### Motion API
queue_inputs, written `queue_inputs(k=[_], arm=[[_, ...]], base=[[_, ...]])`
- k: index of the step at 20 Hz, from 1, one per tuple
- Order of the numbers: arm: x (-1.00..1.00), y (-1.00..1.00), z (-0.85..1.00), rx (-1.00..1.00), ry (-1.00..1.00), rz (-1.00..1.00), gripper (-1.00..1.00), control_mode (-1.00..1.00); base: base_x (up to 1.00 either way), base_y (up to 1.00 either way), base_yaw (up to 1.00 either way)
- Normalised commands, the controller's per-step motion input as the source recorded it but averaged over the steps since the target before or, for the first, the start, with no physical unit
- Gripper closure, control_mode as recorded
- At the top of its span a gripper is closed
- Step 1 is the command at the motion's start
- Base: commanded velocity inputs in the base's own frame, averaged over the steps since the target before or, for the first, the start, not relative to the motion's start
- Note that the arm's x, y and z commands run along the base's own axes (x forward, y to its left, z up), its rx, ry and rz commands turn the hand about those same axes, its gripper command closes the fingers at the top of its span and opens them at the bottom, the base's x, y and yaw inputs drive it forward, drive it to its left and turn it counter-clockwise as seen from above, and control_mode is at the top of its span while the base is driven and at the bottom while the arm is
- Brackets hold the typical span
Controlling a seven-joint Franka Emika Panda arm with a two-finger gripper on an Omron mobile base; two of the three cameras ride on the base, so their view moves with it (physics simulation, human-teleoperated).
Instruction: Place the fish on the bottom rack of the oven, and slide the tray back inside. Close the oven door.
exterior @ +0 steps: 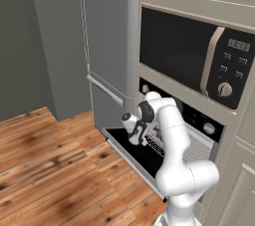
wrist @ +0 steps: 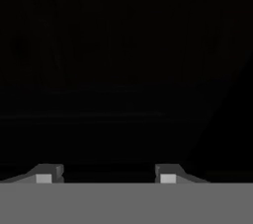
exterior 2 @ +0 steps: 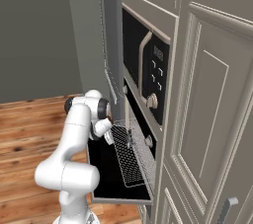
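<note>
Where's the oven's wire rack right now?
The bottom rack is pulled out over the open oven door, below the microwave in the right base view.

The arm [exterior: 174,145] is showing as a chain of smooth, glossy white links, thick and rounded like bent tubes, widening into a bulbous elbow. Dark grey to black discs are capping the joints near its upper end, and a dark band is ringing the wrist. The hand is looking white with dark parts. In the hand view, the gripper [wrist: 106,176] is presenting two small fingertips [wrist: 45,173], dark grey wedges, each carrying a paler grey square pad.
</note>
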Motion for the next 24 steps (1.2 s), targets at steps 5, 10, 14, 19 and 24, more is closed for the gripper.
queue_inputs(k=[5,10,14,19,24], arm=[[0.06,-0.66,-0.76,0.00,0.00,0.02,-1.00,-1.00],[0.00,-1.00,-0.75,0.00,0.00,0.00,-1.00,-1.00],[0.00,-0.72,-0.25,0.00,0.03,0.00,-1.00,-1.00],[-0.08,-0.28,0.51,0.00,0.00,0.00,-1.00,-1.00],[-0.58,0.54,0.66,0.00,0.00,0.00,-1.00,-1.00]], base=[[0.00,0.00,0.00],[0.00,0.00,0.00],[0.00,0.00,0.00],[0.00,0.00,0.00],[0.00,0.00,0.00]])
